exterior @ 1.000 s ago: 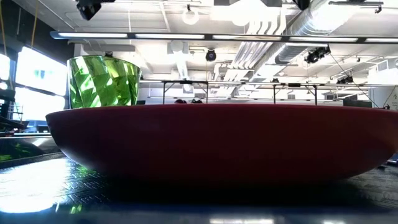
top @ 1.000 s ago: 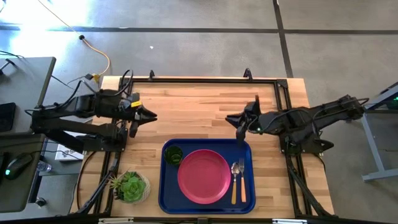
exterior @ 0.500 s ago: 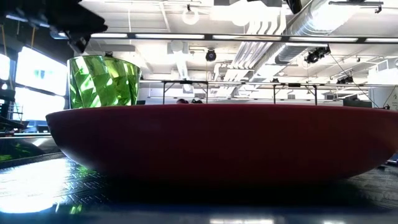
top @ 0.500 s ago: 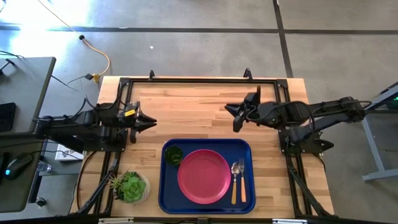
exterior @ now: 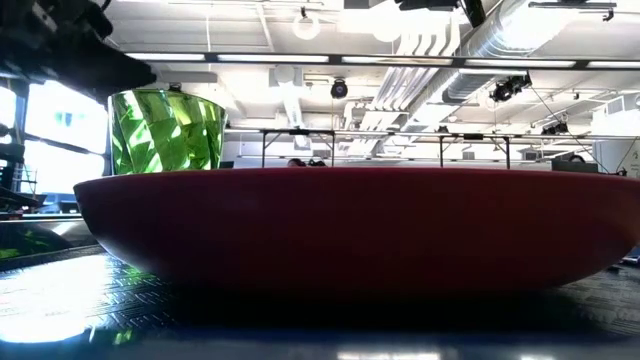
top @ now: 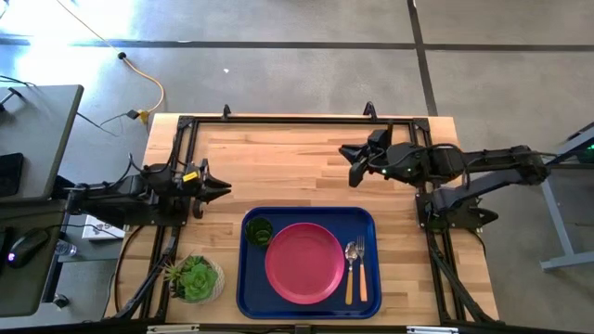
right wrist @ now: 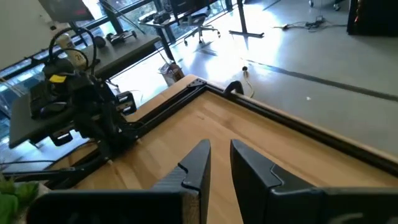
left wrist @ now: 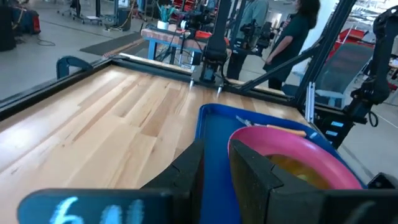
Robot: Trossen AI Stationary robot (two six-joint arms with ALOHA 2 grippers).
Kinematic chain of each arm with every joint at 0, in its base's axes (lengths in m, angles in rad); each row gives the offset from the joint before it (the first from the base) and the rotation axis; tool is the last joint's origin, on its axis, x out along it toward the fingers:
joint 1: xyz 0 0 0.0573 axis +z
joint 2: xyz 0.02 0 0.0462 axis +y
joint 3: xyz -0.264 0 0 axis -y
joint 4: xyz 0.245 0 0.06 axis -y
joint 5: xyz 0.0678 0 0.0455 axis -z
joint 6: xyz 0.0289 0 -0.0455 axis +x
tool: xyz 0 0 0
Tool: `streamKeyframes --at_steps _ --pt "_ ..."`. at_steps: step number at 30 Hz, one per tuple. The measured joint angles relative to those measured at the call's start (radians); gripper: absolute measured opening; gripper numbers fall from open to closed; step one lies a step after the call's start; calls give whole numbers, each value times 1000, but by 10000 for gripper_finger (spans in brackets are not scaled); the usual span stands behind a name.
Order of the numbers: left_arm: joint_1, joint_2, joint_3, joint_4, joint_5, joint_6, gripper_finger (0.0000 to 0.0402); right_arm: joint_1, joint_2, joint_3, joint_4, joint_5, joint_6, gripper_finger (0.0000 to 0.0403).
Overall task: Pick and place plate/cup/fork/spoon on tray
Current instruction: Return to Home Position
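The dark-blue tray [top: 249,292] lies at the table's near middle. On it the pink plate [top: 304,263] sits in the middle and the green cup [top: 259,231] stands in the far left corner. The spoon [top: 350,269] and the fork [top: 362,271] lie side by side at the right. In the low view the plate [exterior: 340,230] fills the picture, with the cup [exterior: 165,130] behind it. My left gripper [top: 223,188] is slightly open and empty left of the tray. My right gripper [top: 351,165] is slightly open and empty beyond the tray's far right corner.
A potted succulent [top: 193,277] stands at the table's near left, beside the tray. A black frame [top: 297,120] runs along the table's far and side edges. Bare wood lies between the two grippers. People stand in the room beyond, in the left wrist view [left wrist: 298,31].
My right gripper has drawn back from over the tray's far right corner toward the table's far edge. My left gripper has moved down toward the table. Everything on the tray has stayed still.
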Motion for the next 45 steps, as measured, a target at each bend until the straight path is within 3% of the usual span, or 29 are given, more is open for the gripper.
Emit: streamKeyframes --at_steps 10,18,22,28,35,40,45 --pt "-5 -40 -70 -5 -11 -107 65 -55 -210 0 -146 2 -161 53" --pt "-5 -40 -70 1 -59 -96 65 -62 -478 0 -346 -2 -195 53" --pt "-5 -40 -70 0 -102 -96 65 -56 -624 -43 -352 -54 -218 53" --pt "-5 -40 -70 10 -130 -97 65 -56 -827 -235 -315 -86 -215 53" --pt "-5 -40 -70 60 -133 -98 65 -56 -1018 -539 -28 -191 -268 53" --pt "-5 -40 -70 61 -135 -96 65 -56 -1099 -688 43 -330 -216 53" --pt "-5 -40 -70 57 -134 -66 65 -56 -1086 -802 170 -425 -191 53"
